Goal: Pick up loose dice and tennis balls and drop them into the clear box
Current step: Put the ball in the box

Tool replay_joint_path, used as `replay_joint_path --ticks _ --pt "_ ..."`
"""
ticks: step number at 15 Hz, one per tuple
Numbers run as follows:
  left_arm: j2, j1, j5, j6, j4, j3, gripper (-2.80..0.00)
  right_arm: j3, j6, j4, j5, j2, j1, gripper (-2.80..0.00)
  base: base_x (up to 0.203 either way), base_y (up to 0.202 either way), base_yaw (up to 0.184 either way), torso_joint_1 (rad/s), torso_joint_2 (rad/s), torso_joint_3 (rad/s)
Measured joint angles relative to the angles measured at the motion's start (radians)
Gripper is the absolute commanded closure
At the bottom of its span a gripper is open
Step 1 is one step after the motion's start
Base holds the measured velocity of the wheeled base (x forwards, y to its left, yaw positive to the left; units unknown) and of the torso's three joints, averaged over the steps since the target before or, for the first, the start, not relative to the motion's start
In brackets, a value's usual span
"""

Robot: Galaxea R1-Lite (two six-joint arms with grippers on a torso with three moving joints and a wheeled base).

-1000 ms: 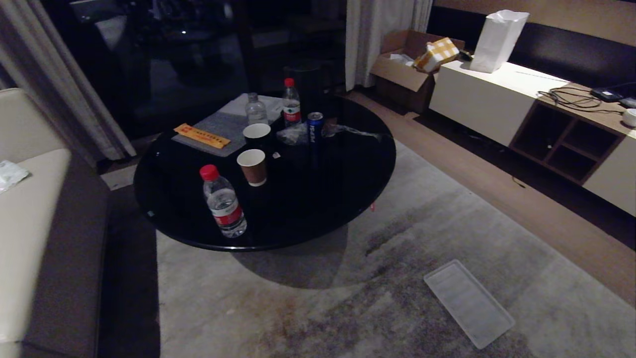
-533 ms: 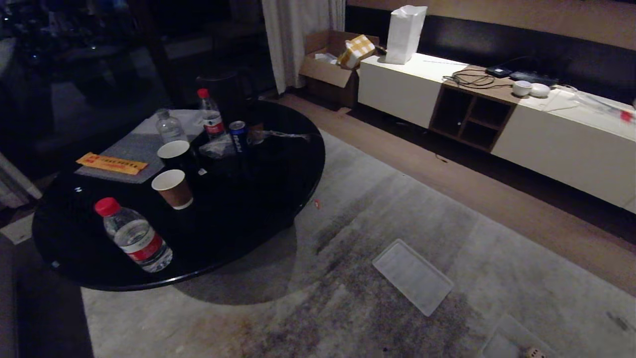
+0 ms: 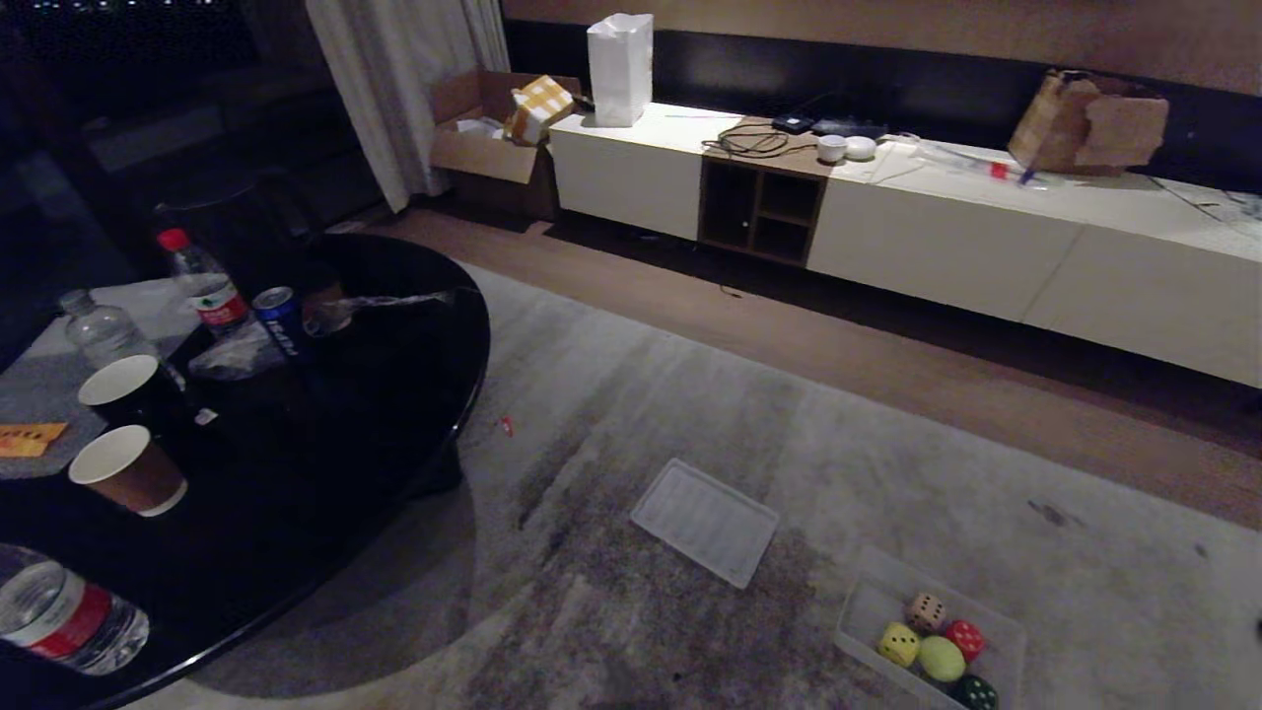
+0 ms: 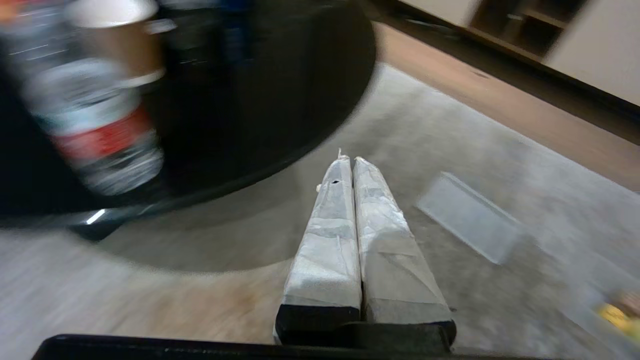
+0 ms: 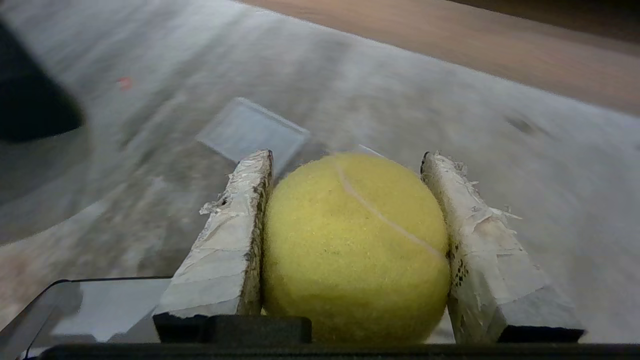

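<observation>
Water bottle [image 3: 59,616] cut by frame edge

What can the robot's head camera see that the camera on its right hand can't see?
Only the head view shows the clear box holding four dice and a tennis ball, plus the black table with cups and bottles. Only the right wrist view shows the right gripper clamped on another tennis ball. Both show the grey carpet and the flat lid lying on it.
</observation>
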Motion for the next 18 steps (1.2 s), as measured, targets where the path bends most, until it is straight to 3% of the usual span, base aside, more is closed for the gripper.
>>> replay_joint_path --ticks 4,11,18 --pt "0.000 0.000 0.000 0.000 0.000 0.000 0.00 0.000 0.000 0.000 0.000 0.000 0.000 0.00 0.000 0.008 -0.136 0.000 0.00 0.002" --pt "0.000 0.000 0.000 0.000 0.000 0.000 0.00 0.000 0.000 0.000 0.000 0.000 0.000 0.00 0.000 0.000 0.000 0.001 0.00 -0.010" --pt "0.000 0.000 0.000 -0.001 0.000 0.000 0.00 0.000 0.000 0.000 0.000 0.000 0.000 0.00 0.000 0.000 0.000 0.004 0.00 -0.173"
